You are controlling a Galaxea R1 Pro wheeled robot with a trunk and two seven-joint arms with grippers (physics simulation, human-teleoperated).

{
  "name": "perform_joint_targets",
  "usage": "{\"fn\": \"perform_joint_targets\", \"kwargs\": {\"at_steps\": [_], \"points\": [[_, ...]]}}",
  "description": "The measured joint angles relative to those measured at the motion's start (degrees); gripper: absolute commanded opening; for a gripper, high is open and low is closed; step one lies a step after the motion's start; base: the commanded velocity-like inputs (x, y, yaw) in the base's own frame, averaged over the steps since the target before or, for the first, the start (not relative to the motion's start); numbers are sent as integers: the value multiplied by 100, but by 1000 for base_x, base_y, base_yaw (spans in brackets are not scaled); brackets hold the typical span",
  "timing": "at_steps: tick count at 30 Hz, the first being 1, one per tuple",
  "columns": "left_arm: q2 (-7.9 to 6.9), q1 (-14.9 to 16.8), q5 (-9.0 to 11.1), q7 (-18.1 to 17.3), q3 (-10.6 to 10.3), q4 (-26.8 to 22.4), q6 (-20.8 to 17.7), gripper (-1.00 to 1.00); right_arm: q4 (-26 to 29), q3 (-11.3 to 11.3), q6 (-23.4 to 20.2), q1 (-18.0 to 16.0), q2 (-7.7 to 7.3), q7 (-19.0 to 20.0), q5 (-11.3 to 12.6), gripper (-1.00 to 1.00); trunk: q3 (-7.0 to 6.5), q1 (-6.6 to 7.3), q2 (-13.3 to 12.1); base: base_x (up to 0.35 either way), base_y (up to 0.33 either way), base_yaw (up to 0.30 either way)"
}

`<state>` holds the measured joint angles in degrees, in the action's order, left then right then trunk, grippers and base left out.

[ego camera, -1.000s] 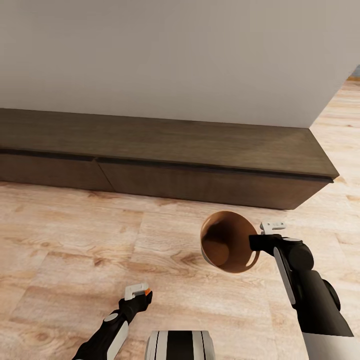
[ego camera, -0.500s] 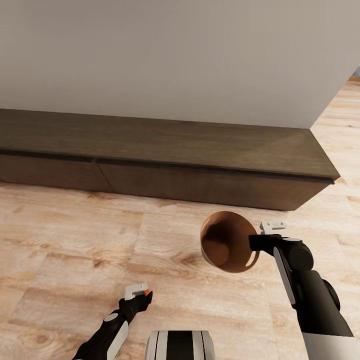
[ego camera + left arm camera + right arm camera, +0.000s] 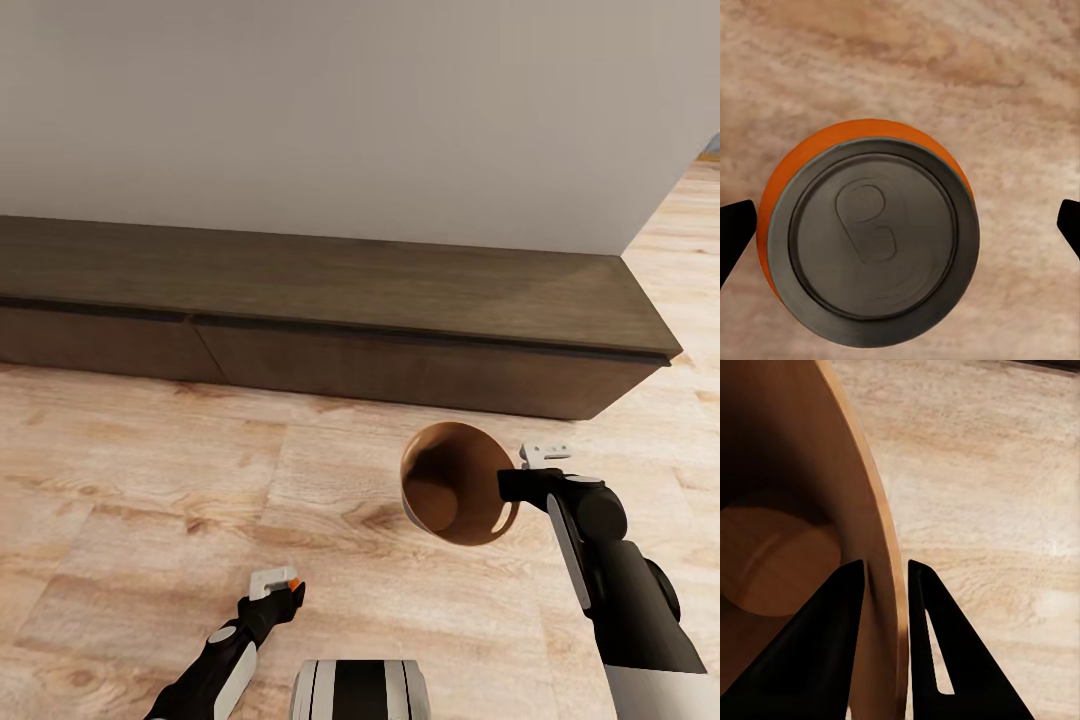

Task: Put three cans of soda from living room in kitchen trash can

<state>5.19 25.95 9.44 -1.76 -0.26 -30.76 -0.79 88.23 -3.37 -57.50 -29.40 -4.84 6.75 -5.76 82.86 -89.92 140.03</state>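
While the right end effector (image 3: pixel 530 470) pinches the rim of the trash can (image 3: pixel 455 495), one finger inside and one outside, the left end effector (image 3: pixel 280 590) is open around a soda can (image 3: pixel 870 240), low over the wood floor (image 3: pixel 150 480). Grasping this can looks like the step in hand: the left should close its fingers on it before lifting it across to the bin's open mouth. The bin is tilted, copper-brown inside; the can is orange with a grey lid.

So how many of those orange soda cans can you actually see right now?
1. The soda can sits between the left gripper's fingers, on the wood floor. The trash can held by the right gripper looks empty; other cans may be elsewhere.
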Motion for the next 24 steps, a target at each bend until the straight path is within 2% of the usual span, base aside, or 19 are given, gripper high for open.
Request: {"fn": "perform_joint_targets", "kwargs": {"at_steps": [2, 16, 17, 24], "points": [[0, 0, -1, 0, 0, 0, 0, 100, -2, 0, 0, 2, 0, 1, 14, -100, 36, -44, 79, 0, 0, 0], [0, 0, -4, 3, 0, 0, -1, 100, 0, 0, -2, 1, 0, 1, 11, -100, 36, -44, 80, 0, 0, 0], [0, 0, -2, 2, 0, 0, -1, -100, 0, 0, -2, 2, 0, 1, 12, -100, 36, -44, 80, 0, 0, 0], [1, 1, 14, 4, -4, -6, -5, -100, 0, 0, 1, -1, 0, 1, 10, -100, 36, -44, 80, 0, 0, 0]]}}
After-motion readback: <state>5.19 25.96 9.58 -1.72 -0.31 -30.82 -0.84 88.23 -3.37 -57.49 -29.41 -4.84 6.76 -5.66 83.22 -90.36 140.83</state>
